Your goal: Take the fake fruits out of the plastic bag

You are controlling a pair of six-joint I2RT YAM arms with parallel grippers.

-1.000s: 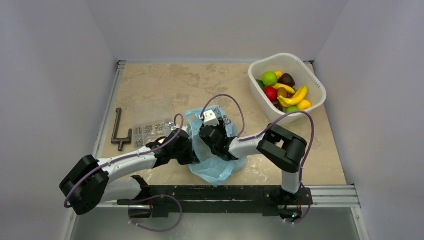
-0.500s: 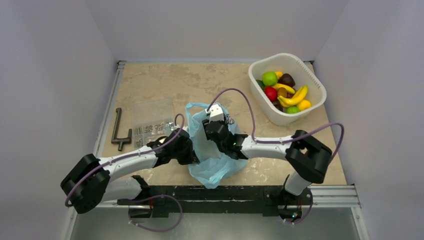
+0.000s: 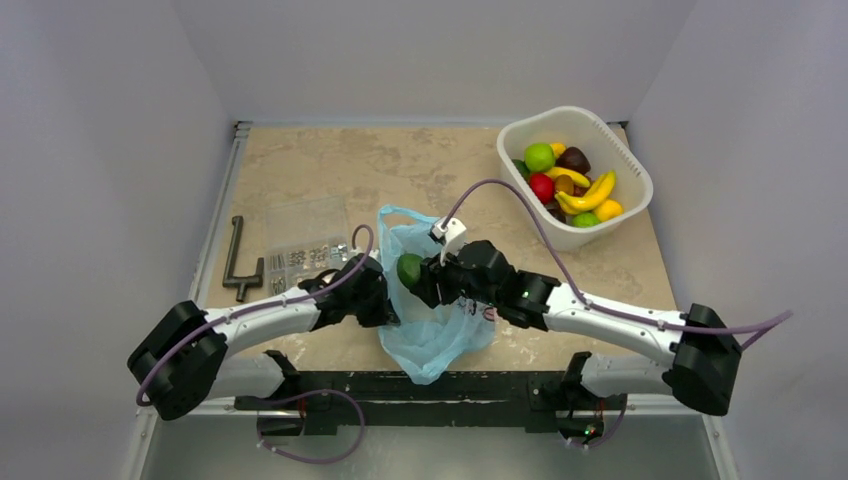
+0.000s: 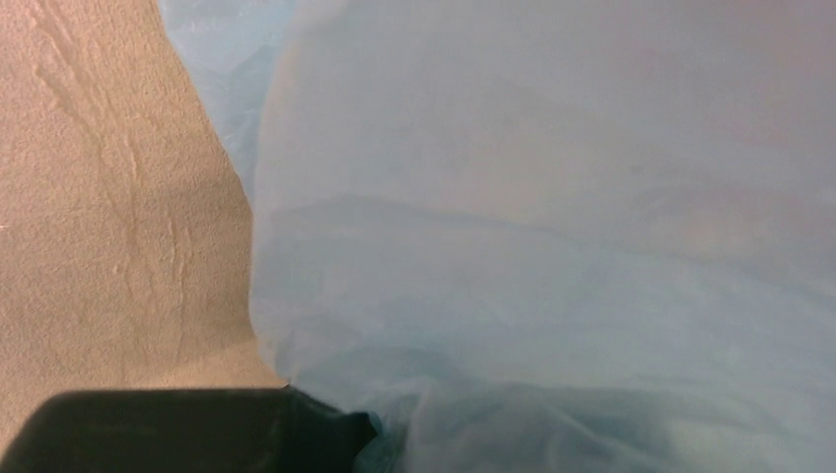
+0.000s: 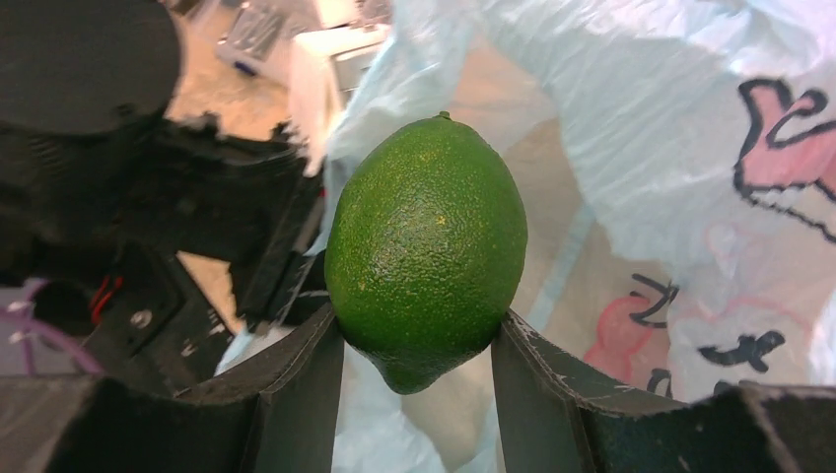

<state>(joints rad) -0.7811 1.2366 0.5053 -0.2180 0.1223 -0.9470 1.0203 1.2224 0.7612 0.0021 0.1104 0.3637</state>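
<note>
From the top, my right gripper [image 3: 421,276] grips a green fruit [image 3: 409,270] over the plastic bag [image 3: 435,335] on the table [image 3: 330,170], with my left gripper [image 3: 383,300] pinched shut on the bag's left edge; the left wrist shows blue bag film bunched at its finger [image 4: 187,434]; the right wrist shows the fruit wedged between both fingers [image 5: 306,394].

1 overhead, 2 close wrist views; plastic bag [image 3: 432,338] apparently common
</note>
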